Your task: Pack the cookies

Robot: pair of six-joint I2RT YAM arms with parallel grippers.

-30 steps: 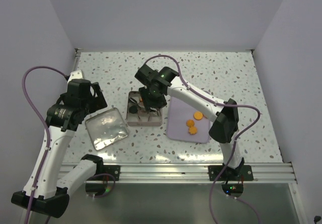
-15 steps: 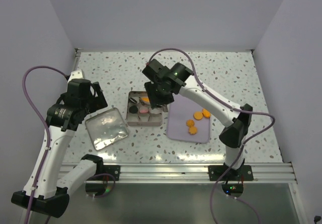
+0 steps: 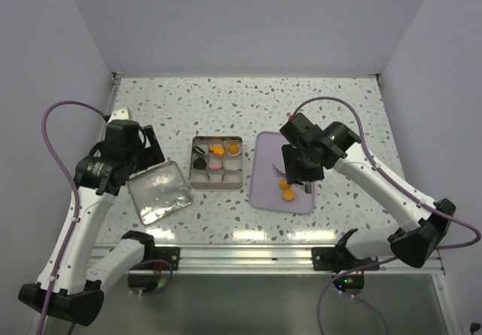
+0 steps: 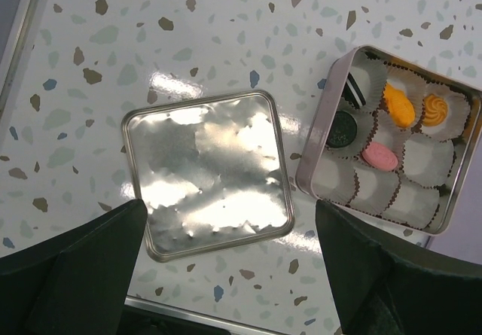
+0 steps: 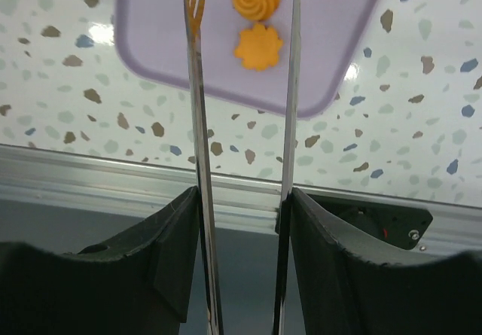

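An open square tin (image 3: 216, 187) with white paper cups holds two orange cookies (image 3: 216, 150), two black ones (image 3: 199, 164) and a pink one (image 3: 215, 165). They also show in the left wrist view: orange (image 4: 399, 105), black (image 4: 346, 128), pink (image 4: 379, 156). Orange cookies (image 3: 286, 187) lie on a lilac tray (image 3: 267, 150). My right gripper (image 3: 301, 171) holds metal tongs (image 5: 197, 124), whose arms are apart and empty, above two orange cookies (image 5: 258, 47) on the tray (image 5: 166, 49). My left gripper (image 4: 226, 222) is open and empty above the tin's lid (image 4: 207, 173).
The silver lid (image 3: 157, 192) lies flat left of the tin. The tin (image 4: 316, 154) sits just left of the tray. A metal rail (image 3: 263, 256) runs along the near table edge. Walls close in the table on three sides.
My right arm has swung from over the tin to the right and now hangs over the lilac tray with the tongs. The tin is uncovered. The left arm has barely moved.
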